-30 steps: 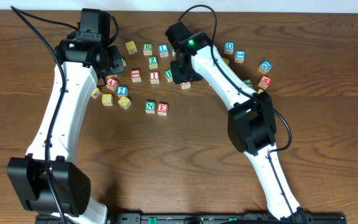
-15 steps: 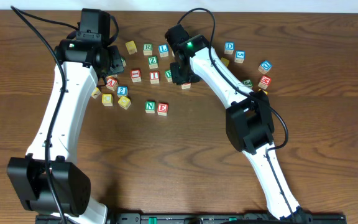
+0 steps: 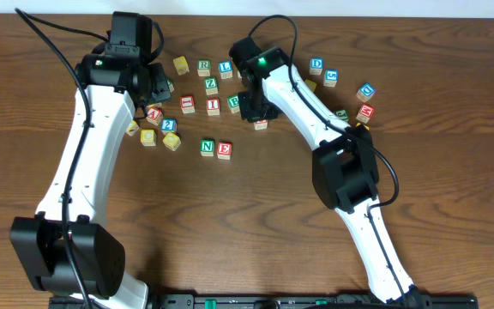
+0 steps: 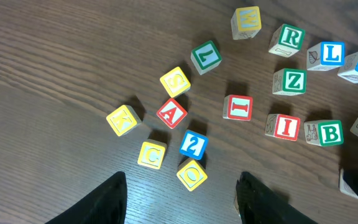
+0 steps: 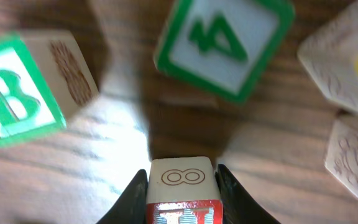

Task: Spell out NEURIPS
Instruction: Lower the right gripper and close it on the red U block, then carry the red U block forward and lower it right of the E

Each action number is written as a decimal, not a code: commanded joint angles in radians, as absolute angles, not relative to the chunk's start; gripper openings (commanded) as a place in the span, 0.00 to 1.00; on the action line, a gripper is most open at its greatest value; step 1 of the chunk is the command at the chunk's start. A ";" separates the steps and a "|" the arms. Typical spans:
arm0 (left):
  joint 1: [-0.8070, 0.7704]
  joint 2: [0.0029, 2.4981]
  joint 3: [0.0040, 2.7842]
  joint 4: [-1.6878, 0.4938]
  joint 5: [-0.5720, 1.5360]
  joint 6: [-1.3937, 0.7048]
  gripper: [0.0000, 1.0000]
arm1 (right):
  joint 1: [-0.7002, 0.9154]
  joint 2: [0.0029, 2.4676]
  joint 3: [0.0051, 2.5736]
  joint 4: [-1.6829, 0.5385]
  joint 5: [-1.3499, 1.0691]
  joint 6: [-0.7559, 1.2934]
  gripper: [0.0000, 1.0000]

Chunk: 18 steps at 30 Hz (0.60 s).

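Now N (image 3: 207, 147), E (image 3: 225, 149) paired, one red-edged cube (image 5: 180, 186) in right claw (image 5: 181, 177)

The overhead camera looks straight down on the whole brown wooden tabletop (image 3: 453, 215), the left wrist camera slants down from higher, and the blurred right wrist camera seemingly sits close, both showing the green-bordered wooden B cube (image 4: 331, 132).

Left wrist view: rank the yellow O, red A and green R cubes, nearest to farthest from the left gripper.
1. Yellow O, just ahead of the left gripper.
2. Red A, mid-frame.
3. Green R, top right.
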<state>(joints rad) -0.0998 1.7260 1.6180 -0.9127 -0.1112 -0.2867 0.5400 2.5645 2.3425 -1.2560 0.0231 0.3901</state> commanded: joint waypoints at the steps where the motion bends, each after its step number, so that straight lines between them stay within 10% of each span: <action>1: -0.097 1.725 1.634 -0.916 -0.125 -0.274 0.56 | 0.550 2.473 2.358 -1.303 0.027 0.396 0.19; 18: -0.096 1.725 1.634 -0.912 -0.125 -0.274 0.57 | 0.679 2.465 2.268 -1.397 0.032 0.551 0.17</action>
<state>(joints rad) -0.0998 1.7260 1.6180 -0.9123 -0.1112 -0.2863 0.6544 2.4916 2.2944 -1.4090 -0.0082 0.4500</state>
